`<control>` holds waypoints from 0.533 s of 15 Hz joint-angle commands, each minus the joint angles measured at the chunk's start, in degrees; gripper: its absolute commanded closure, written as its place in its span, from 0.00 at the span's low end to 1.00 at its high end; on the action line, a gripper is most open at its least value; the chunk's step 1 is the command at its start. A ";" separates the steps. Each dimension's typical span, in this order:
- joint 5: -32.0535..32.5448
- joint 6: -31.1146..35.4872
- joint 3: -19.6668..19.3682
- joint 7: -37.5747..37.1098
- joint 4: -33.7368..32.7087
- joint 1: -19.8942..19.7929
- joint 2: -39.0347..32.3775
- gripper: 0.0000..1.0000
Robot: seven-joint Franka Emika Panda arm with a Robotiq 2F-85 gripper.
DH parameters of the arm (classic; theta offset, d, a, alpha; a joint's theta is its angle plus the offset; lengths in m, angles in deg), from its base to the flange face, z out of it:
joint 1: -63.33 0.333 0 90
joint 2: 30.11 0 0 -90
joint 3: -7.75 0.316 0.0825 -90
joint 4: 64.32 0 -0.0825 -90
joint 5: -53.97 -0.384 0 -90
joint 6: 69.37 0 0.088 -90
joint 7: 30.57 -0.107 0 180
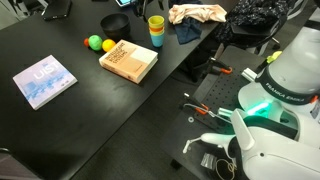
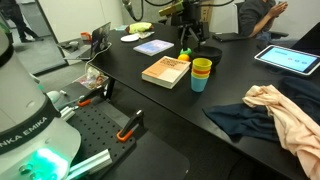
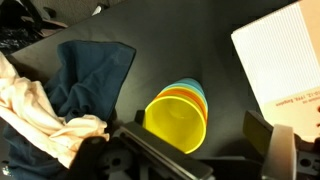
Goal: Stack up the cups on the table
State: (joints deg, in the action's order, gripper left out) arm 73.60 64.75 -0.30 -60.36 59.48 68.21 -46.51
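The cups stand nested in one stack on the black table [image 1: 70, 125]: yellow on top, then orange, then blue. The stack shows in both exterior views [image 1: 156, 30] [image 2: 201, 73], next to the brown book. In the wrist view I look down into the yellow cup [image 3: 177, 118], with orange and blue rims behind it. My gripper [image 3: 196, 138] is open above the stack, its dark fingers apart on either side and not touching it. A yellow-green cup does not show. The gripper is at the top of both exterior views.
A brown book [image 1: 128, 62] [image 2: 166, 71] [image 3: 285, 60] lies beside the stack. A dark blue cloth [image 3: 88, 75] and a beige cloth [image 3: 35, 125] lie on its other side. Yellow and green balls [image 1: 100, 44], a black bowl [image 1: 115, 22] and a blue book [image 1: 44, 80] sit further off.
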 commanded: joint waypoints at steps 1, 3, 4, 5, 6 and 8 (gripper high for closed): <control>-0.97 -2.25 0.62 0.02 0.31 -0.23 3.51 0.00; -1.78 -2.52 0.95 0.46 0.41 -0.59 4.74 0.00; -3.17 -2.21 1.30 1.31 0.62 -1.00 5.40 0.00; -4.40 -1.82 1.53 1.83 0.77 -1.27 5.97 0.00; -6.17 -1.80 1.85 2.72 0.86 -1.61 6.55 0.00; -7.97 -1.77 2.07 3.26 0.93 -1.87 7.43 0.00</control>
State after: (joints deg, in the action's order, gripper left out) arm 68.60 63.63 0.43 -59.16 59.55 67.74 -42.00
